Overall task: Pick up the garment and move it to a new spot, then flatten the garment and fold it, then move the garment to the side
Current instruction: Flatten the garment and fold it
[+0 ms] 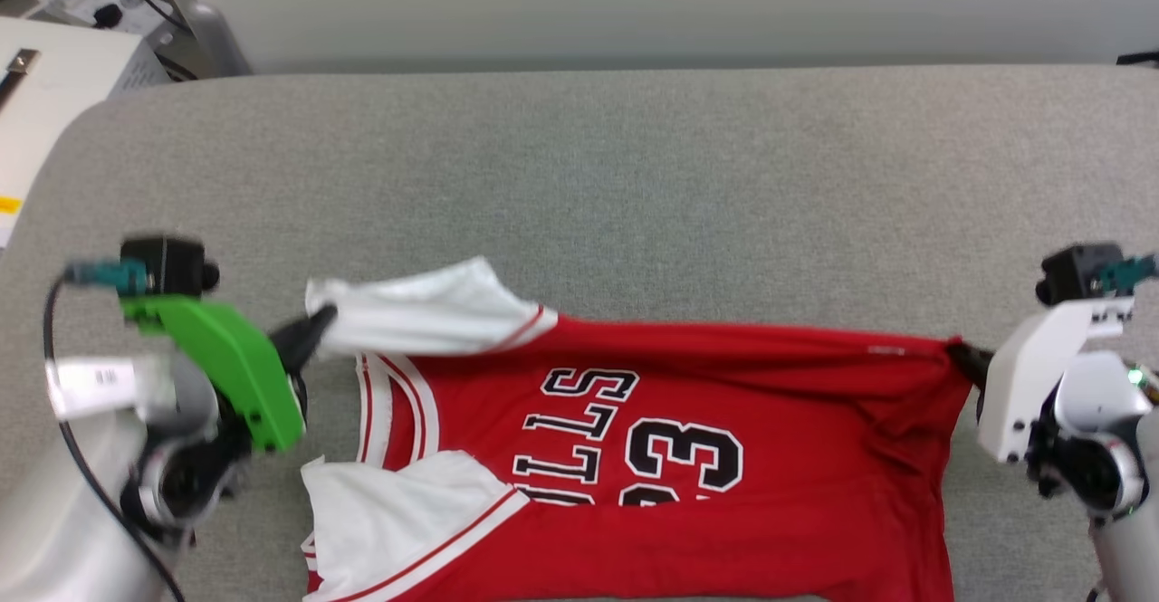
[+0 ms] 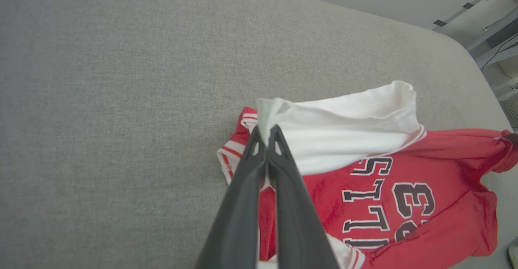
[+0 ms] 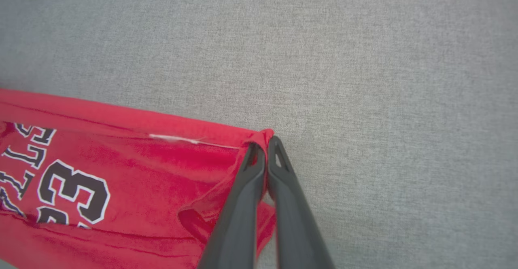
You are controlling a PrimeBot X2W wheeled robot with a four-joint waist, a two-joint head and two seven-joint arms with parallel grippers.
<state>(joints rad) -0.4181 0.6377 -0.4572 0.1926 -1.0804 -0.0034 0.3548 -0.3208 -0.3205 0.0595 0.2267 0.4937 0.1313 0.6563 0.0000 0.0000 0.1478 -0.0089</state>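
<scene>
The garment (image 1: 652,457) is a red jersey T-shirt with white sleeves and black white-outlined lettering, spread across the near half of the grey surface. My left gripper (image 1: 319,323) is shut on the edge of the far white sleeve (image 2: 344,131), lifting it a little; its tips pinch the cloth in the left wrist view (image 2: 267,133). My right gripper (image 1: 962,353) is shut on the garment's far right hem corner (image 3: 259,137), and the cloth there is puckered. The red edge between the two grips runs taut.
The grey cloth-covered surface (image 1: 634,176) stretches wide behind the garment. A white box (image 1: 54,86) and cables sit at the far left, beyond the surface's rounded corner. A pale wall runs along the back.
</scene>
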